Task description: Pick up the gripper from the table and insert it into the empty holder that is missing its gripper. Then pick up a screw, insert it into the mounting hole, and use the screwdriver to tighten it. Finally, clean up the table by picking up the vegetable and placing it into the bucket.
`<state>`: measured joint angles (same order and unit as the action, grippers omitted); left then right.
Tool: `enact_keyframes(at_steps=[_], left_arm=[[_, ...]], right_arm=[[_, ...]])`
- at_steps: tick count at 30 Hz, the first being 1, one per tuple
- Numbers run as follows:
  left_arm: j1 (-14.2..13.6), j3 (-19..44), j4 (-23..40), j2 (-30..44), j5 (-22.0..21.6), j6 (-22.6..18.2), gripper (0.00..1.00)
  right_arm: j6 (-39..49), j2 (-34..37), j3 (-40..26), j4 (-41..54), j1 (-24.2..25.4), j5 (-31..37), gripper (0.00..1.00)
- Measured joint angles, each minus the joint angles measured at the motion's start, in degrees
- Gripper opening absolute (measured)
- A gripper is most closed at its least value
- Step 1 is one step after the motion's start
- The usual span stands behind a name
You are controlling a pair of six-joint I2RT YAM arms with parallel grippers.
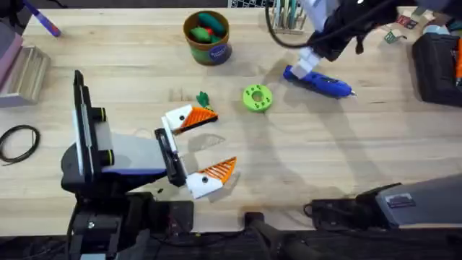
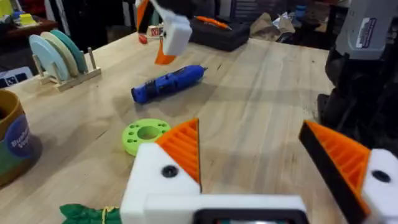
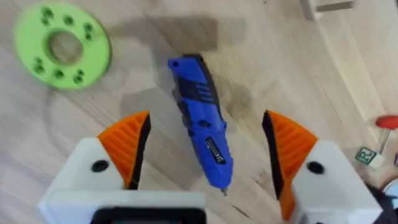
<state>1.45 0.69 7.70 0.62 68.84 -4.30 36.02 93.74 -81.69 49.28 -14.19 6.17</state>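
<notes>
The blue screwdriver (image 1: 319, 83) (image 2: 168, 84) (image 3: 202, 137) lies flat on the table at the far right. My right gripper (image 1: 315, 65) (image 3: 208, 155) hovers over it, open, one orange-tipped finger on each side of its body, not touching. The small dark-green vegetable (image 1: 203, 99) (image 2: 87, 214) lies near the table's middle, just beyond my left gripper (image 1: 209, 144) (image 2: 255, 162), which stands open and holds nothing. The brown bucket (image 1: 208, 43) (image 2: 12, 146) with toy vegetables inside stands at the back centre. The loose gripper and the screw are out of view.
A green ring-shaped disc (image 1: 257, 97) (image 2: 145, 135) (image 3: 61, 45) lies between vegetable and screwdriver. A wooden tray (image 2: 59, 56) is at the far left, with a purple pen (image 1: 43, 20) and a black cable loop (image 1: 18, 141). A black case (image 1: 437, 65) sits at the right edge.
</notes>
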Motion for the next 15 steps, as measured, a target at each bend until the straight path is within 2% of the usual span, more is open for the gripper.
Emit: enact_keyframes(at_steps=[7, 15], left_arm=[[0.0, 0.0, -0.6, 0.0, -1.5, -0.2, 0.988], [0.0, 0.0, -1.8, 0.0, -9.3, 4.1, 0.987]], right_arm=[[-20.3, -5.9, 0.0, -1.8, -5.2, 0.0, 0.992], [-39.9, -7.6, 0.0, 1.4, -10.8, -0.2, 0.992]])
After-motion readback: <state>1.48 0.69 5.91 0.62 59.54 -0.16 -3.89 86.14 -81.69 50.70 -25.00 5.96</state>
